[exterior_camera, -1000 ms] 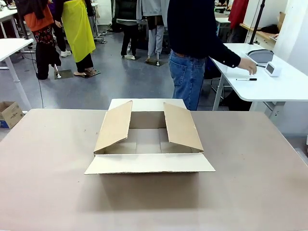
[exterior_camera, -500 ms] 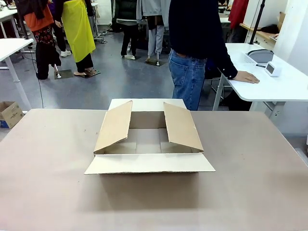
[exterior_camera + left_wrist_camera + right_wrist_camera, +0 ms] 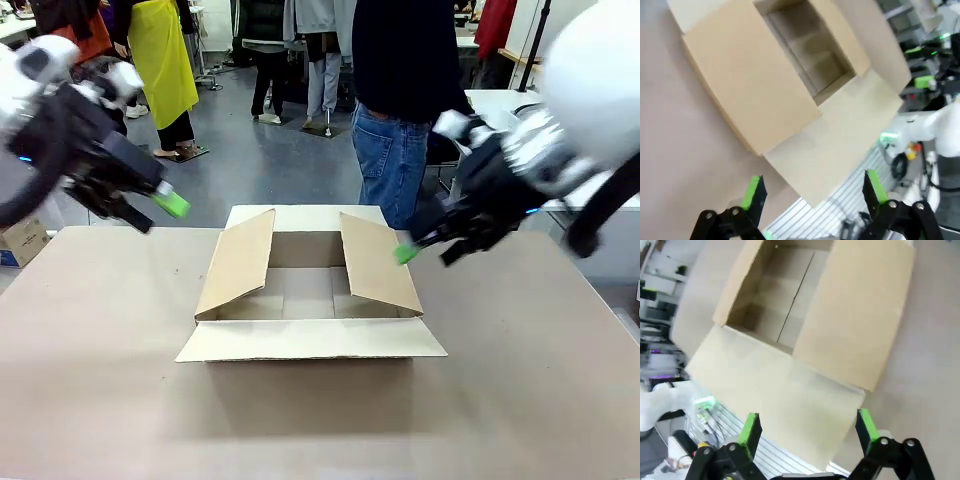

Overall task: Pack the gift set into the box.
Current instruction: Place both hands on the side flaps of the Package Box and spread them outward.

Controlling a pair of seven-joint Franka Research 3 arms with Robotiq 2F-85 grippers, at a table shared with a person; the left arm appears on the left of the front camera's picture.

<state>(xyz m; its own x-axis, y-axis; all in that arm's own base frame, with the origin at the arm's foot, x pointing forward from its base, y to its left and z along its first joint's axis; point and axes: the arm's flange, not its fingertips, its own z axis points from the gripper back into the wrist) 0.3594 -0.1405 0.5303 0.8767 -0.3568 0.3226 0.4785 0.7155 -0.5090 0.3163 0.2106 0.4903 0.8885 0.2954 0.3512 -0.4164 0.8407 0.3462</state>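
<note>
1. A large brown corrugated cardboard box [image 3: 310,340] is seen at the middle of the grey-brown desk [image 3: 100,380], with its top open.
2. The near flap is laid out flat toward the robot's side and the far flap is folded back toward the far edge. The two side flaps are raised at a slant, leaning in over the opening.
3. Between those side flaps, the bare cardboard floor of the box can be made out.
4. The left fingers [image 3: 172,205] are caught in the air to the left of the box, well apart from it, above the far left part of the desk. They are blurred in the front view.
5. In the left wrist view, the left fingers [image 3: 752,192] are shown spread wide, with nothing held between the green pads. The box [image 3: 750,85] is seen beyond them.
6. The right fingers [image 3: 404,254] are spotted just beside the box's right side flap, one green pad close to its outer edge. Whether the flap is touched cannot be told through the blur.
7. In the right wrist view, the right fingers [image 3: 866,424] are likewise spread wide, nothing gripped, with the box [image 3: 855,315] in view beyond them.
8. A person in a dark top and blue jeans [image 3: 400,100] is seen standing at the far side of the desk, behind the box.
</note>
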